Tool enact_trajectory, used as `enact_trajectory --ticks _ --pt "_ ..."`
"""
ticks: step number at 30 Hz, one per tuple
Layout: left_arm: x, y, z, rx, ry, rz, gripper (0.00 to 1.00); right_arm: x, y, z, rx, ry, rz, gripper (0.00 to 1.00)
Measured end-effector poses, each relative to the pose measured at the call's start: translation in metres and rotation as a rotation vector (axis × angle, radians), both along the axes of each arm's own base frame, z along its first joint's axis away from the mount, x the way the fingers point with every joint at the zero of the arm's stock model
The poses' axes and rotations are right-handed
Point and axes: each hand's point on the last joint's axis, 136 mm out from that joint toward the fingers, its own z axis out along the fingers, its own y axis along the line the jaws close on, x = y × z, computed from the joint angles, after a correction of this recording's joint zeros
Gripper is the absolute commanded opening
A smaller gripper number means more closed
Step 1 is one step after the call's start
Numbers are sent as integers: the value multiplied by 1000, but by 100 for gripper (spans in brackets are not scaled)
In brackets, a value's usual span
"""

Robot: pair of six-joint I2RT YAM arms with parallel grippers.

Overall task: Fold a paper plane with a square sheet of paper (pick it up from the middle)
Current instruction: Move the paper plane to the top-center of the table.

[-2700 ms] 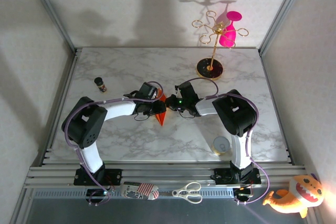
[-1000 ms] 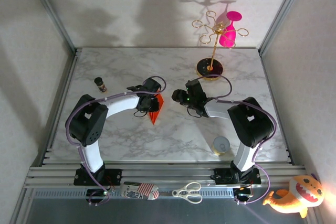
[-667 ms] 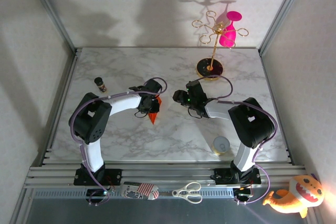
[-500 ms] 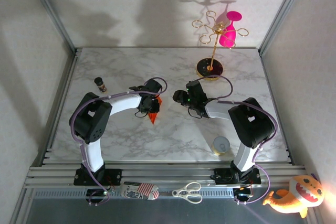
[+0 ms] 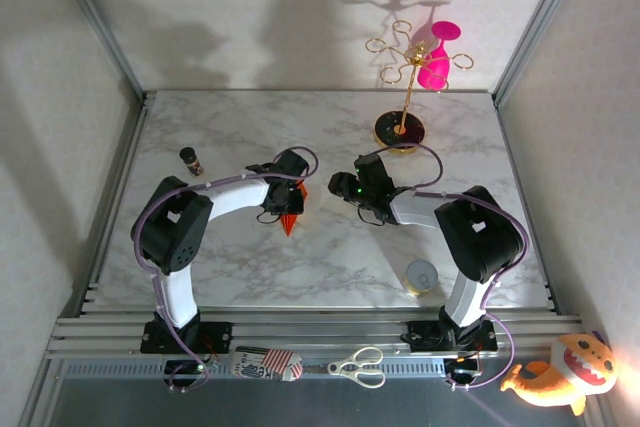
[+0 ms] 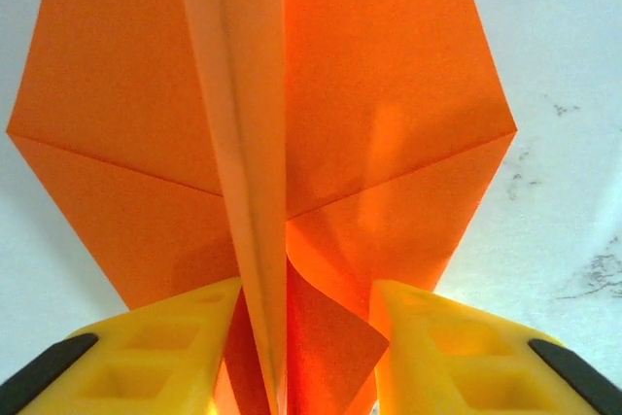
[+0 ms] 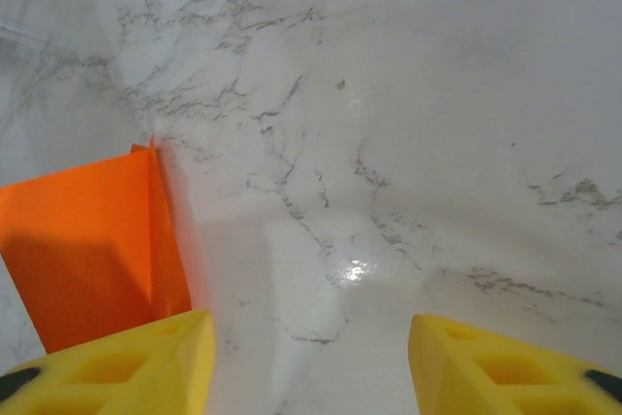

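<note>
The left gripper straddles the plane at its middle ridge, jaws loosely apart, closing, probably to pinch it. The right gripper, open and empty, hovers just beside the plane.

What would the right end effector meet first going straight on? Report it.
Probably the bare marble table: the right end effector points down at it, open, with nothing in between. The paper plane lies beside that line.
</note>
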Motion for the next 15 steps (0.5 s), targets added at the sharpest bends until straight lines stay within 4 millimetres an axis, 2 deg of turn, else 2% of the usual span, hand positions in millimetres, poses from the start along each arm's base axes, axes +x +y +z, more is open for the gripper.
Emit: enact_trajectory --ticks 7,15 --pt "4 2 11 -5 -30 24 30 -1 2 -4 1 12 8 55" --pt "6 4 12 8 -43 36 21 0 6 -5 11 19 23 54"
